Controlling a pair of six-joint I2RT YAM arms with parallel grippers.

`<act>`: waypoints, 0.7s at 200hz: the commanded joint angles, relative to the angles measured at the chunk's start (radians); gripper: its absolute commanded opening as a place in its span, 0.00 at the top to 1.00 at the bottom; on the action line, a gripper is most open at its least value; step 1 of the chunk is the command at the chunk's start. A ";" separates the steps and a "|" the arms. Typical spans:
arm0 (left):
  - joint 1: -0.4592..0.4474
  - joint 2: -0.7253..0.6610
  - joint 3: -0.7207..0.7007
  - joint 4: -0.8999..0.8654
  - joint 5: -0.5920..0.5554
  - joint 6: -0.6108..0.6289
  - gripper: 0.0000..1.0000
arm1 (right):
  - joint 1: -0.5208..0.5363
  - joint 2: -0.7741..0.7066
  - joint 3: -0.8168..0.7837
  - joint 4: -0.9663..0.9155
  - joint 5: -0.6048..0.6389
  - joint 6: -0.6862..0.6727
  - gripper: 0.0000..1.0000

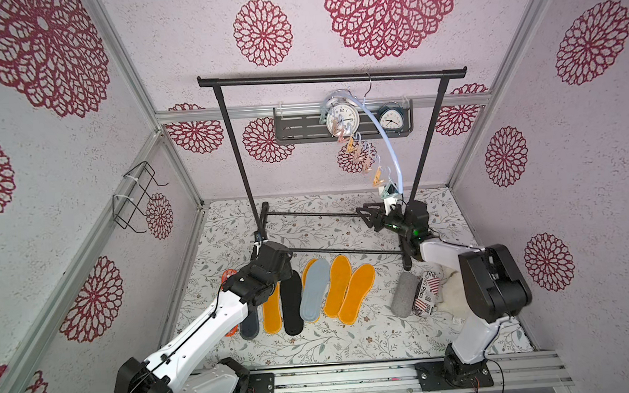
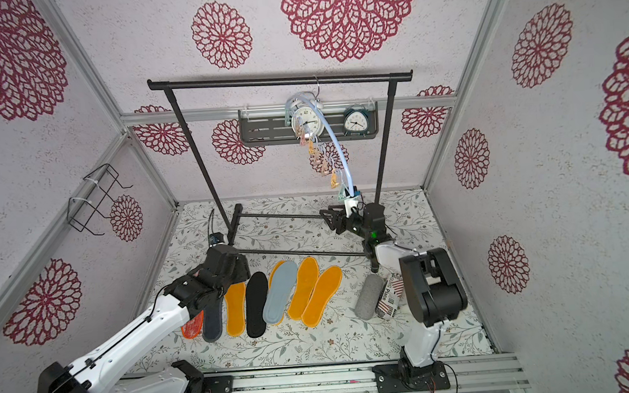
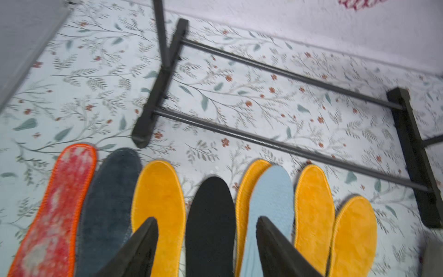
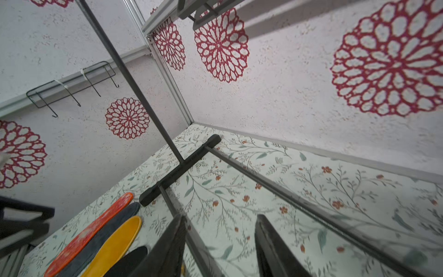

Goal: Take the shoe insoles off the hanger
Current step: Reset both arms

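I see the left gripper [image 3: 207, 219] wide open, empty, over the shoe insoles [image 1: 343, 289]; the right gripper [image 4: 220, 215], at their one o'clock, is parted and empty.

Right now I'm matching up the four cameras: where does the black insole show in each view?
In a top view: black insole mid-row, between a yellow insole and the light blue insole.
In a top view: black insole, same spot.
Left wrist: black insole, same neighbours.
Right wrist: only its tip, beside a yellow insole.
Shared landmark: the garment rack's foot, in all four.
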 commanded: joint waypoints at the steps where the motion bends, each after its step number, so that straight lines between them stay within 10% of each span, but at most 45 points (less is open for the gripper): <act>1: 0.053 -0.101 -0.094 0.183 -0.105 0.126 0.30 | 0.009 -0.223 -0.182 -0.051 0.131 -0.090 0.49; 87: 0.345 -0.394 -0.485 0.534 -0.092 0.409 0.09 | 0.008 -1.073 -0.590 -0.650 0.575 -0.301 0.37; 140: 0.536 -0.185 -0.591 0.940 0.194 0.469 0.09 | 0.000 -1.082 -0.868 -0.234 0.777 -0.360 0.32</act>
